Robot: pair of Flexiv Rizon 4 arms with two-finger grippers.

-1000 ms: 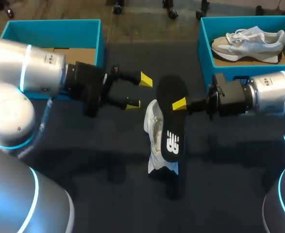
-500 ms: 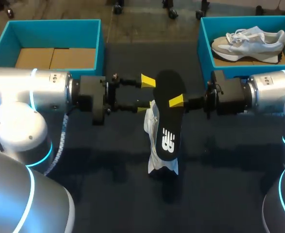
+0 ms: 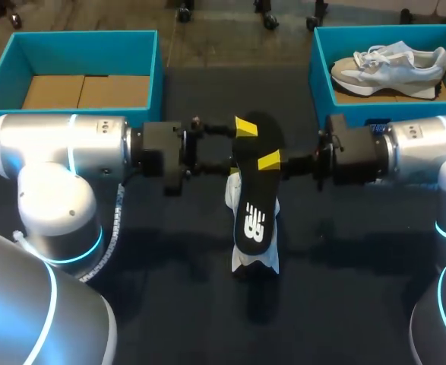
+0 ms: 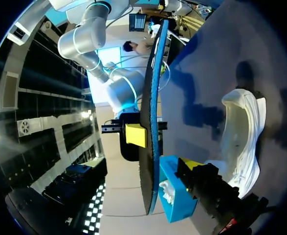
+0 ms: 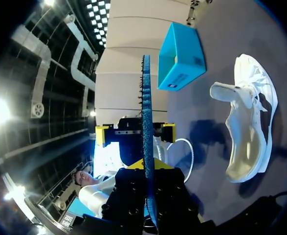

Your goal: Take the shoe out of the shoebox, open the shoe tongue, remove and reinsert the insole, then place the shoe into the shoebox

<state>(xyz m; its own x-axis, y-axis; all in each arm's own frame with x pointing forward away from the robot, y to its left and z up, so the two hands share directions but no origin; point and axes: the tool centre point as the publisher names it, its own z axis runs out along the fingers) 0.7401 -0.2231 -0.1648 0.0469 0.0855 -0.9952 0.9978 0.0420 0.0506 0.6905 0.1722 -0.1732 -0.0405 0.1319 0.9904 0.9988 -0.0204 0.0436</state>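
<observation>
Insole: the insole (image 3: 254,205) was held above the table (image 3: 169,251), its broad black face turned up to the head camera. Its long axis was seen running roughly from 12 to 6 o'clock.

Right gripper: the right gripper (image 3: 267,161) was brought in from 3 o'clock and was clenched on the insole's upper part. One yellow tip was seen on the face; the other was hidden behind it.

Left gripper: the left gripper (image 3: 236,146) was set at 9 o'clock of the insole and was released. Its fingers were spread either side of the 12 o'clock end. In the right wrist view both tips were seen standing clear of the edge.

Shoe: the shoe (image 3: 238,194) was stood upright on the table, under the insole's 6 o'clock half, with its length nearly parallel to the insole's.

Deciding relation: the shoe's mouth was judged to lie toward 6 o'clock of both grippers, about equally near each. As only the left one was free, a second hold or a steadying of the shoe was judged to fall to it.

Boxes: the left shoebox (image 3: 86,38) was seen at 10 o'clock, with no shoe in it. The right shoebox (image 3: 321,68) was seen at 2 o'clock, with a second shoe (image 3: 390,67) inside.
</observation>
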